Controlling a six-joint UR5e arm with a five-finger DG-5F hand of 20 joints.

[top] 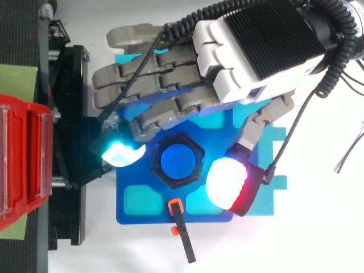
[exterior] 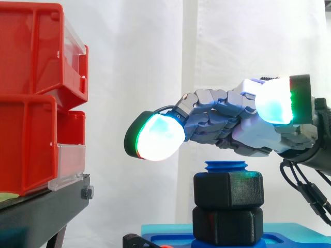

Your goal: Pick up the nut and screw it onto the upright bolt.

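A blue bolt (exterior: 225, 166) stands upright on a blue base plate (top: 132, 215). A black hex nut (exterior: 228, 189) sits on it just below its top, and a second black nut (exterior: 227, 225) lies under the first. From above, the upper nut (top: 199, 162) rings the bolt's blue end (top: 177, 161). My hand (exterior: 248, 129) hovers just above the bolt, apart from it, fingers stretched out to the left and relaxed, holding nothing. In the top view the hand (top: 250, 45) comes in from the upper right, with one glowing pad on each side of the nut.
Red bins (exterior: 36, 93) are stacked on a black stand (exterior: 46, 206) at the left, close to my leading fingertip. A small black and orange clamp (top: 181, 233) sticks out from the plate's near edge. Cyan recesses (top: 142, 199) mark the plate.
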